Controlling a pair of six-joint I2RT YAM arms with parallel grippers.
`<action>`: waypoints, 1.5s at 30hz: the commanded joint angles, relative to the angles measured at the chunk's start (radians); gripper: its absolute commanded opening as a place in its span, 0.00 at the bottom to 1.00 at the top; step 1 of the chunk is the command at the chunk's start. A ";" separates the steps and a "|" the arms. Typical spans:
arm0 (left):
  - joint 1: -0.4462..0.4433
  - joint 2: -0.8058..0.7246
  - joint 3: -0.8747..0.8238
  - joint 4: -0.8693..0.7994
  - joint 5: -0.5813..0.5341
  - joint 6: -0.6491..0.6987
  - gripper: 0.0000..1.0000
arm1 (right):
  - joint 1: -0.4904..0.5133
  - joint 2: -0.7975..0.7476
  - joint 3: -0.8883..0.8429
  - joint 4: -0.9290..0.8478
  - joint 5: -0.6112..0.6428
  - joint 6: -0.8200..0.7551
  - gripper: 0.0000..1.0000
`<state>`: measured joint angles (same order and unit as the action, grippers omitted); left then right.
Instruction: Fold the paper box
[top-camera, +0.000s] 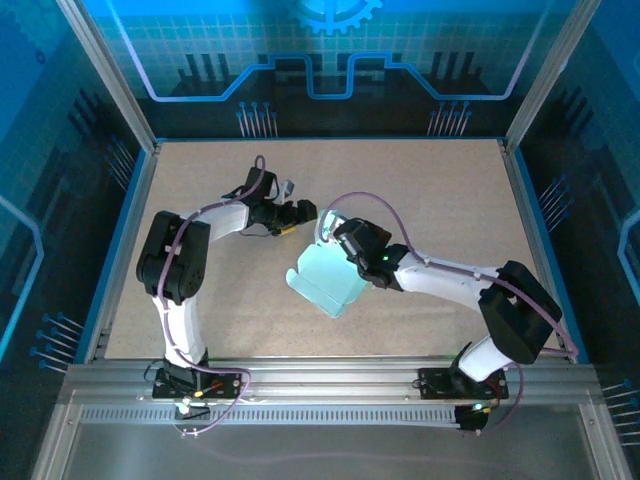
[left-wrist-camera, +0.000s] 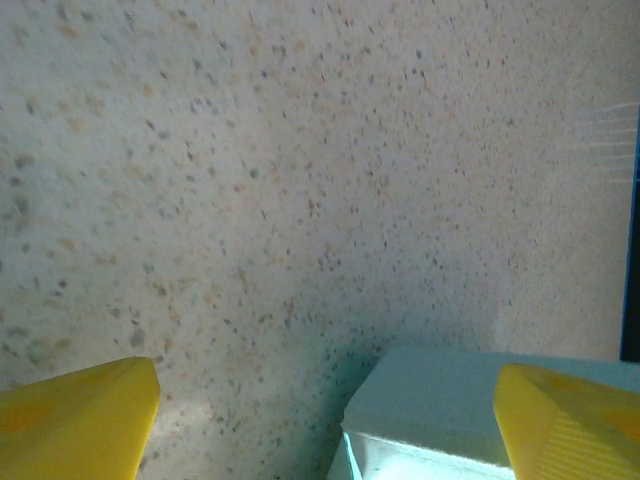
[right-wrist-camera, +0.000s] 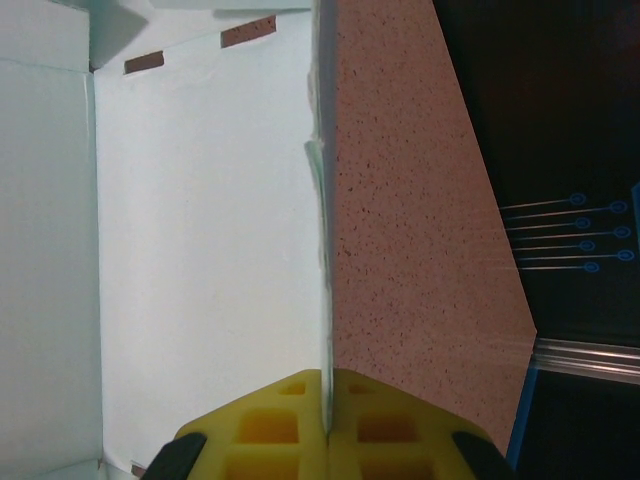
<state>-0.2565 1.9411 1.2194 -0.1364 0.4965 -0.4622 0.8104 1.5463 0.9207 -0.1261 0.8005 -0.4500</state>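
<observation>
The paper box (top-camera: 328, 278) is a pale light-blue card, partly folded, lying at the middle of the table. My right gripper (top-camera: 342, 240) is shut on its upper wall; the right wrist view shows that thin wall (right-wrist-camera: 324, 250) edge-on, pinched between the yellow fingers (right-wrist-camera: 262, 425), with the white inner panel (right-wrist-camera: 200, 230) and brown slots to the left. My left gripper (top-camera: 303, 216) stands open just left of the box's top corner. In the left wrist view its yellow fingers (left-wrist-camera: 75, 415) are wide apart, and a box corner (left-wrist-camera: 440, 400) lies between them, near the right finger.
The speckled tan tabletop (top-camera: 420, 200) has blue rails along its sides (top-camera: 530, 230). The aluminium frame (top-camera: 320, 385) runs along the near edge by the arm bases. Free room lies at the back and right of the box.
</observation>
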 joint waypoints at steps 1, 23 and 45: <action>-0.020 -0.063 -0.029 0.059 0.053 0.015 0.88 | 0.001 0.018 0.026 0.034 -0.035 -0.021 0.00; -0.043 -0.154 -0.221 0.227 0.033 0.020 0.84 | -0.018 0.047 0.021 0.098 -0.038 -0.100 0.00; -0.042 -0.222 -0.368 0.317 0.012 0.067 0.84 | 0.080 0.127 -0.134 0.606 0.144 -0.452 0.00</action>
<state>-0.2874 1.7527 0.8684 0.1448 0.5030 -0.4416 0.8745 1.6592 0.7906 0.3637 0.9184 -0.8631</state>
